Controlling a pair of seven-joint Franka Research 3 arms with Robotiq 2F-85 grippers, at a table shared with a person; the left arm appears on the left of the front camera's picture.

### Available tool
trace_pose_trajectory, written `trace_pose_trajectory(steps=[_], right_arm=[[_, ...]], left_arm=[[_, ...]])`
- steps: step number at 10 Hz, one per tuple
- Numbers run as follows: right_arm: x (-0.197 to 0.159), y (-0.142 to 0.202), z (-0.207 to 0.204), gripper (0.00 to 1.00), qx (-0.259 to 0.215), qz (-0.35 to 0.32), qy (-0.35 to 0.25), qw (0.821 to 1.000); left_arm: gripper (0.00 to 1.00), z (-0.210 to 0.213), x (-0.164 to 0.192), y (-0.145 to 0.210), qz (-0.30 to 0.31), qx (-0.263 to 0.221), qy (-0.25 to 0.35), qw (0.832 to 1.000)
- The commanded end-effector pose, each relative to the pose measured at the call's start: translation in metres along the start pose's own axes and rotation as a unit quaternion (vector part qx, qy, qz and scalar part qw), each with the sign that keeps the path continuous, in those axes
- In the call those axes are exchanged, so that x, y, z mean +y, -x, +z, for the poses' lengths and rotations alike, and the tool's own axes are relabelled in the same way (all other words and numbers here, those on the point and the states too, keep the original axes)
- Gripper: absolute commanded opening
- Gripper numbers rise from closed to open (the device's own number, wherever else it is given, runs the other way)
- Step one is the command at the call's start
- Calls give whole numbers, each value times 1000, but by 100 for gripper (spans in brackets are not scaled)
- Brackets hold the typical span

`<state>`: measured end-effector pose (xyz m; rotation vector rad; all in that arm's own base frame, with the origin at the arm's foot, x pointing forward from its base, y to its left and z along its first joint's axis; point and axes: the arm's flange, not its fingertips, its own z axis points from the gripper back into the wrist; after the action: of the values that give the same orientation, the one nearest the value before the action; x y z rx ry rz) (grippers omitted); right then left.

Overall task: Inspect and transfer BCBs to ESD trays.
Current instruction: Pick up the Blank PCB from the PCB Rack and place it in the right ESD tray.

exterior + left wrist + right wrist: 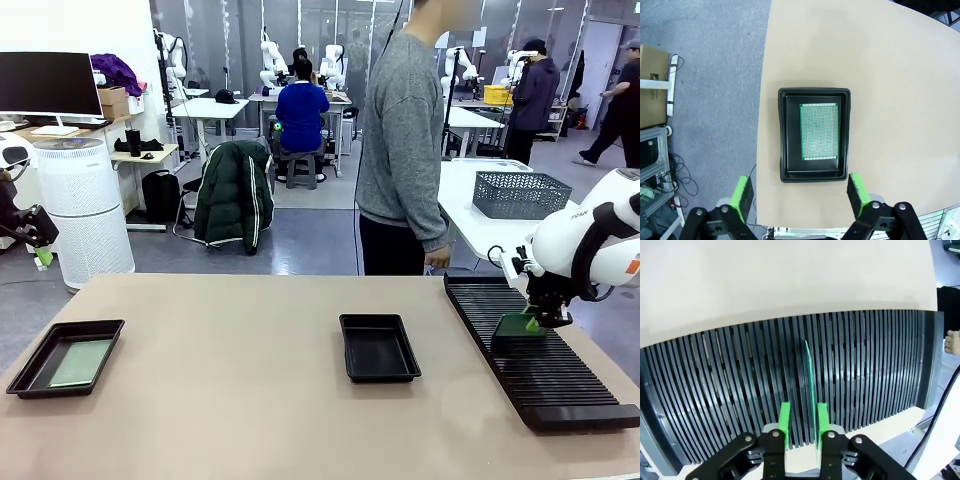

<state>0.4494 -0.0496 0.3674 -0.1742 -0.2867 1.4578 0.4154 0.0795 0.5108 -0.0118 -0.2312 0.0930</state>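
Observation:
One BCB [810, 385] stands on edge in a slot of the long black ribbed rack [715, 390]. My right gripper [803, 422] straddles its near end with the jaws drawn narrow; a gap remains between the left pad and the board. In the front view this gripper [535, 322] sits over the same BCB [518, 330] on the rack [570, 380]. My left gripper [799, 181] hangs open high above the left ESD tray [782, 135], which holds a flat BCB [819, 131]. That ESD tray [25, 370] lies at the table's left. The middle ESD tray [346, 322] is bare.
A person in a grey sweater [400, 150] stands at the far edge, one hand [437, 262] near the rack's far end. A grey mesh basket [520, 193] rests on a white table behind. The table's left edge drops to grey floor [705, 100].

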Motion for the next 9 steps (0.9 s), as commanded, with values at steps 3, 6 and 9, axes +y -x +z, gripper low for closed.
trace_pose_trajectory(steps=[3, 6, 9], right_arm=[[3, 9, -9, 15, -15, 5, 6, 1000], [2, 9, -8, 4, -9, -4, 10, 1000], [1, 9, -8, 0, -7, -9, 11, 1000]], left_arm=[[100, -3, 1, 2, -1, -6, 0, 1000], [100, -3, 1, 2, -1, -6, 0, 1000], [100, -3, 1, 2, -1, -6, 0, 1000]])
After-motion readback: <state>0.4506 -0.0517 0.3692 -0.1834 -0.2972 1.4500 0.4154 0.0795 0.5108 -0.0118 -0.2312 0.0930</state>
